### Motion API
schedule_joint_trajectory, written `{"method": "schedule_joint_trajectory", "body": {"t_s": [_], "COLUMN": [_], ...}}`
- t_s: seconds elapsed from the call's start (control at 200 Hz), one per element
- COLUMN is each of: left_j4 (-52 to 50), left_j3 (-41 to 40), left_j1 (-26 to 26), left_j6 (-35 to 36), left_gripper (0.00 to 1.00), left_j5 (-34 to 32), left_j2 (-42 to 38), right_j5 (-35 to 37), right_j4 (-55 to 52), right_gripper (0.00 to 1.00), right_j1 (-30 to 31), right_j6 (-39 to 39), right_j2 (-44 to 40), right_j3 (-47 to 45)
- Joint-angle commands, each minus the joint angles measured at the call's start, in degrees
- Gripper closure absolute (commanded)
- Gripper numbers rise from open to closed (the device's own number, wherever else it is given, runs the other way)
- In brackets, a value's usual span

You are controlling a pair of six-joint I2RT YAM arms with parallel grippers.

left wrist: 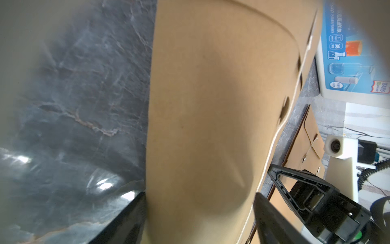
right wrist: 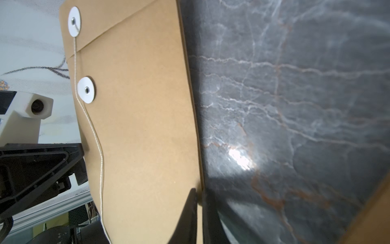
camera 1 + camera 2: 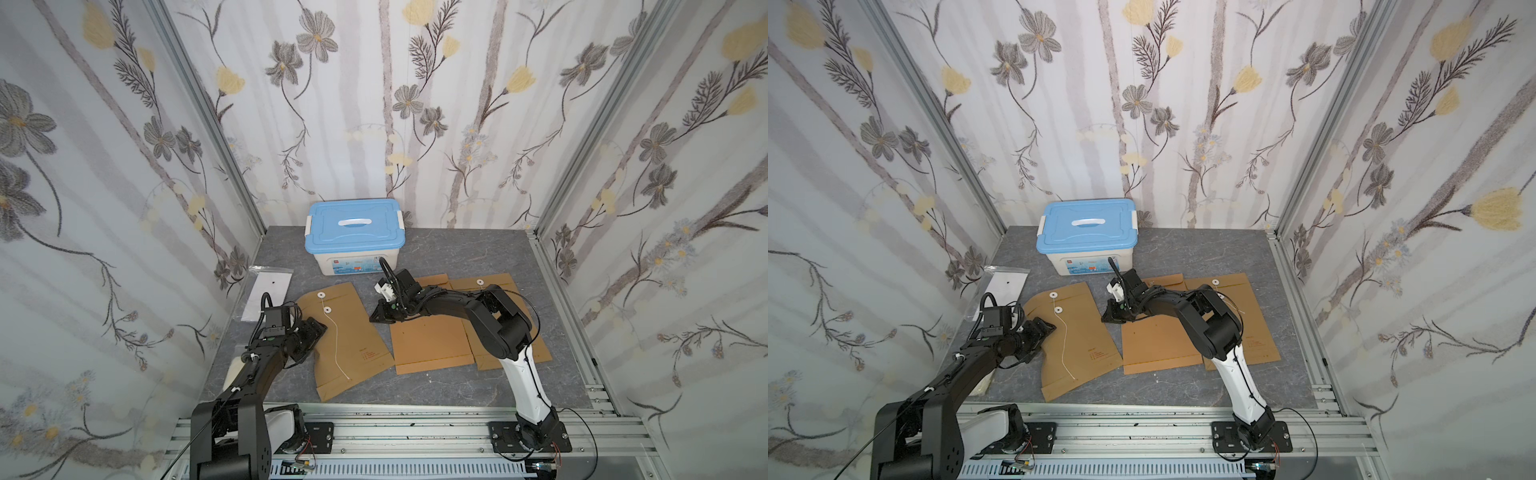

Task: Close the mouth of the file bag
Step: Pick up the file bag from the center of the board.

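File bag (image 3: 353, 336), brown kraft paper, lies on the grey marbled tabletop (image 3: 436, 386) between two robot arms. Its mouth end points toward a blue-lidded storage box (image 3: 355, 232).

The flap (image 2: 105, 17) is folded down over the body. Two white discs sit near the mouth: the upper disc (image 3: 321, 295) on the flap and the lower disc (image 3: 328, 310) on the body. A thin white string (image 3: 336, 349) is fixed to the upper disc, passes the lower one and trails loose down the bag, not wound.

The right tool (image 3: 373, 320) is pinched together on the bag's right edge. The left tool (image 3: 319, 325) sits at the left edge with its jaws wide apart and the paper between them. More file bags (image 3: 428, 345) lie to the right, under the right arm.

The step in hand looks like steadying the bag with the flap shut. The next move probably calls for catching the loose string and winding it around the lower disc, with the bag kept from sliding.
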Motion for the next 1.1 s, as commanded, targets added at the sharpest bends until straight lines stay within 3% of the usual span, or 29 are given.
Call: {"method": "schedule_joint_trajectory", "body": {"t_s": [0.0, 0.065, 0.3, 0.43, 0.535, 0.909, 1.094], "left_j4": [-0.9, -1.8, 2.2, 3.2, 4.2, 8.2, 10.5], "left_j3": [1.2, 1.5, 1.0, 1.1, 1.2, 3.7, 5.3], "left_j1": [0.0, 0.0, 0.0, 0.0, -0.8, -11.6, -15.4], "left_j6": [1.1, 1.6, 0.2, 0.1, -0.7, -4.5, -6.2], "left_gripper": [0.06, 0.0, 0.0, 0.0, 0.01, 0.01, 0.02], "left_j5": [-0.1, -1.3, 0.8, 1.0, 1.5, -1.7, -2.1], "left_j2": [-0.1, -0.6, 3.0, 4.7, 5.7, 12.0, 16.7], "right_j5": [-2.7, -4.0, -12.6, -13.7, -13.7, -14.7, -16.1], "right_j4": [3.6, 7.8, 22.0, 30.8, 31.3, 36.0, 49.2], "right_gripper": [0.93, 0.95, 0.98, 1.0, 1.0, 1.0, 0.93], "right_j1": [-0.4, -1.1, -0.8, -1.3, -1.7, -6.7, -7.2], "right_j6": [3.1, 5.3, 11.4, 16.5, 16.6, 15.2, 19.3], "right_j2": [-1.1, -1.7, -1.9, -3.1, -5.1, -12.4, -9.4], "right_j3": [-2.7, -4.4, -6.8, -10.7, -12.6, -23.8, -27.7]}}
